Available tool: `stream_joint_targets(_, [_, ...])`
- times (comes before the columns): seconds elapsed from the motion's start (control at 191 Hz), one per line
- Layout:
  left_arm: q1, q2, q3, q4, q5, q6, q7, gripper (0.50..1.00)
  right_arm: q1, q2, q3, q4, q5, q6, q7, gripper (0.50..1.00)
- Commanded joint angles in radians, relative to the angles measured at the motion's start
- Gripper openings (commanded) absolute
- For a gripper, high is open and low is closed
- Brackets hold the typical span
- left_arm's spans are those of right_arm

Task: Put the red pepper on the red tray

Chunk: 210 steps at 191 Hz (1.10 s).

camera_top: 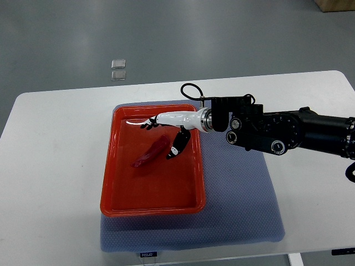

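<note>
A red pepper (150, 153) lies inside the red tray (152, 208), left of its middle, slanting from lower left to upper right. My right hand (162, 136) reaches over the tray's far right part, just right of and above the pepper's upper end. Its fingers (150, 123) are spread and hold nothing; the thumb (177, 147) hangs beside the pepper's tip. The left arm is out of view.
The tray sits on a grey-blue mat (244, 194) on a white table (50, 166). The right arm (288, 133) stretches in over the mat from the right edge. Two small clear squares (118, 68) lie on the floor beyond the table.
</note>
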Motion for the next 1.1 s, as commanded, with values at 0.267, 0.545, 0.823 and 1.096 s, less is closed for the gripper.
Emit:
stream_joint_targets(0.267, [0.000, 0.000, 0.000, 0.000, 0.000, 0.000, 0.000, 1.000, -0.051, -0.011, 0.202, -0.096, 0.143, 0.000, 0.009, 0.913])
stream_joint_targets(0.545, [0.000, 0.000, 0.000, 0.000, 0.000, 0.000, 0.000, 1.000, -0.149, -0.033, 0.502, -0.194, 0.313, 0.010, 0.007, 0.913])
stream_joint_targets(0.823, [0.000, 0.000, 0.000, 0.000, 0.000, 0.000, 0.000, 1.000, -0.307, -0.017, 0.789, -0.203, 0.493, -0.020, 0.018, 0.913])
stream_joint_targets(1.096, [0.002, 0.000, 0.000, 0.000, 0.000, 0.000, 0.000, 1.000, -0.448, 0.009, 1.007, -0.206, 0.605, -0.040, 0.075, 0.913])
